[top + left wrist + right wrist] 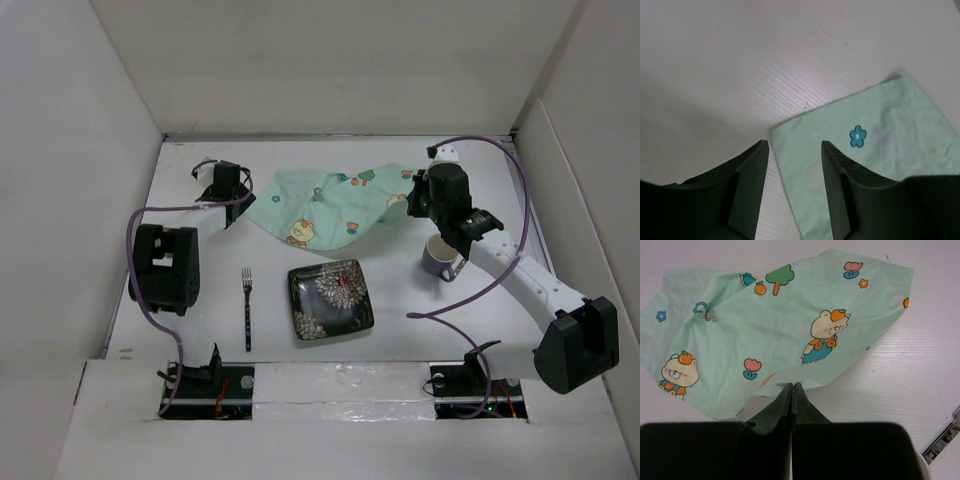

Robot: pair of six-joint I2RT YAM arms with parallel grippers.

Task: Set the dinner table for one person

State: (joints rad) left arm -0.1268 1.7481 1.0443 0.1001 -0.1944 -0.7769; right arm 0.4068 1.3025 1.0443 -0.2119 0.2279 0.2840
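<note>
The mint-green cartoon-print placemat [330,205] lies rumpled at the back middle of the white dinner table [400,330]. My right gripper [407,200] is shut on the placemat's right edge; in the right wrist view the closed gripper [792,386] pinches the cloth [770,325]. My left gripper [243,203] is open at the placemat's left corner. In the left wrist view the gripper [794,150] straddles that corner [880,130], which lies flat on the table.
A black square plate with a flower pattern [330,298] sits front centre. A dark fork [247,305] lies left of it. A purple mug [440,257] stands under my right arm. White walls enclose the table.
</note>
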